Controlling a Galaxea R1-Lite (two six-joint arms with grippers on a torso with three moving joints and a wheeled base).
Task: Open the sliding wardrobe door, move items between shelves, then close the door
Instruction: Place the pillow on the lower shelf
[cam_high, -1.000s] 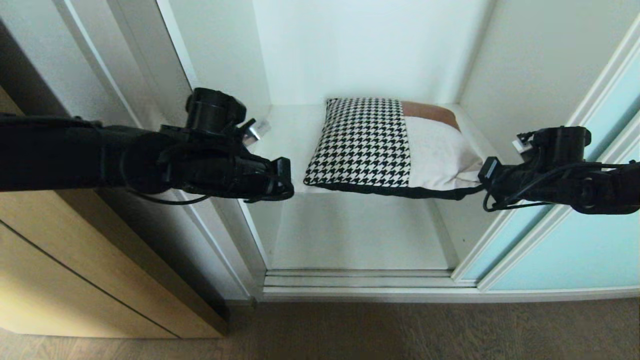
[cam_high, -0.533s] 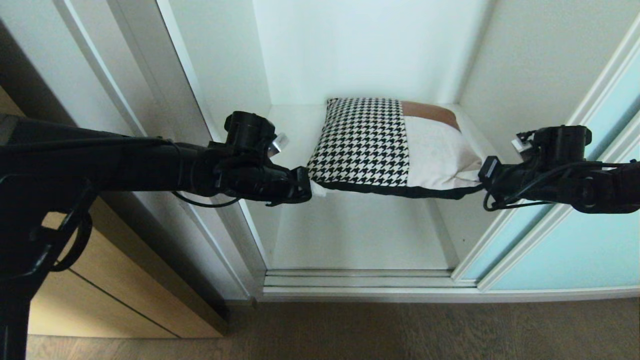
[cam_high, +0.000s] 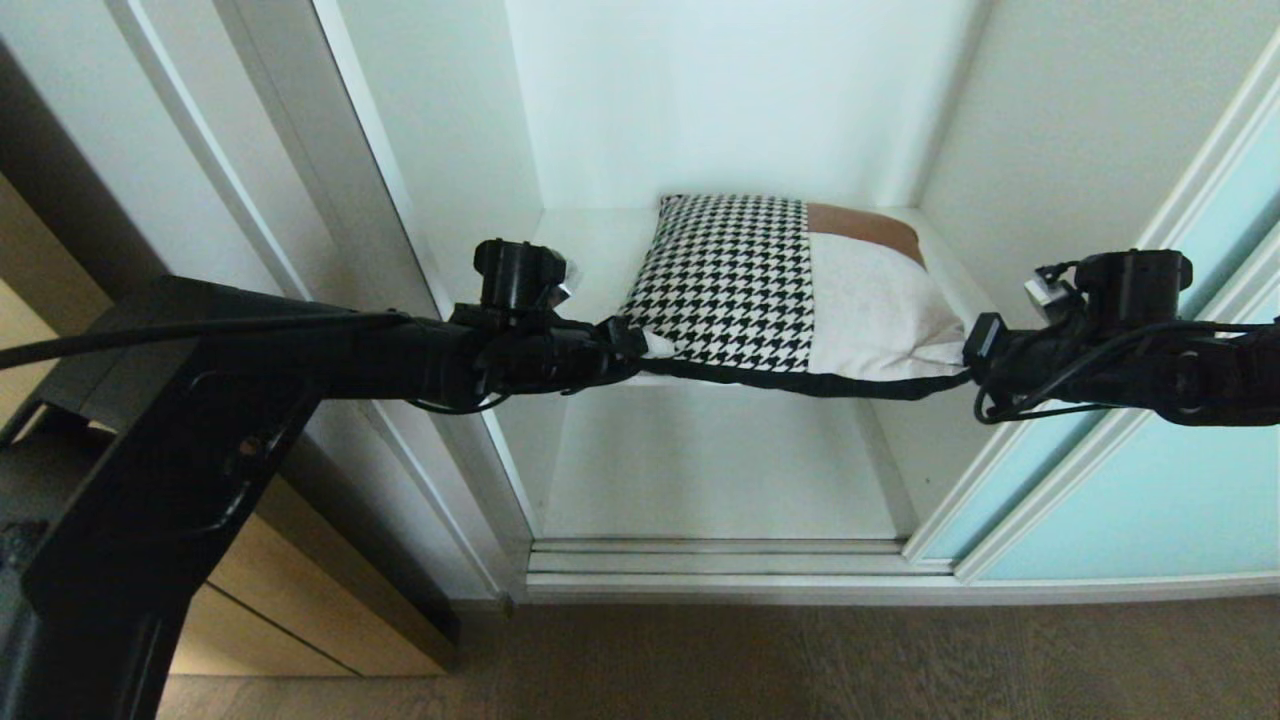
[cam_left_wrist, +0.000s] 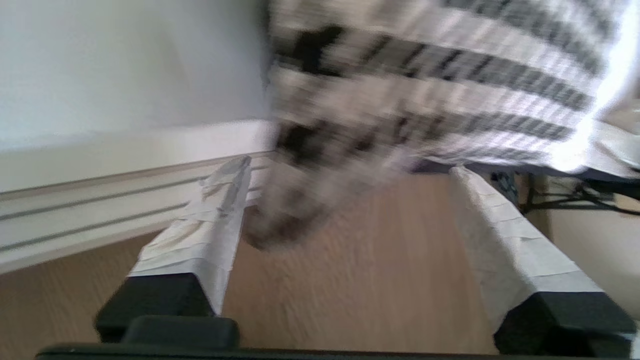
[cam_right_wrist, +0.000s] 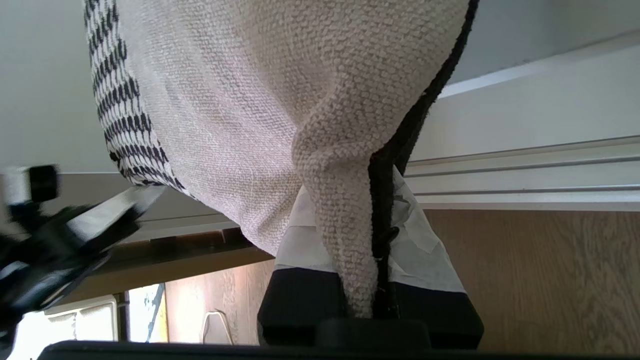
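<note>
No brand, label or lettering can be read anywhere on the wardrobe or the cushion.

The cushion (cam_high: 790, 290) lies on the upper white shelf (cam_high: 590, 260) inside the open wardrobe, its front edge hanging past the shelf lip; its houndstooth patch sits to the left, the cream patch to the right and a brown strip at the back. The right gripper (cam_right_wrist: 370, 260) is pinched tight on the cushion's front right corner: in its wrist view the cream fabric and dark seam are bunched between the taped fingers (cam_right_wrist: 425, 250). The left gripper (cam_left_wrist: 345, 225) is at the front left corner with its jaws spread wide; its taped fingers (cam_left_wrist: 215, 225) stand well apart, and the houndstooth corner droops between them, though the blur there leaves it unclear whether either finger touches the cloth. The sliding wardrobe door (cam_high: 1150, 500), pale blue glass in a light frame, stands pushed aside on the right. A lower shelf (cam_high: 720, 470) lies beneath, above wooden flooring (cam_high: 800, 660).
</note>
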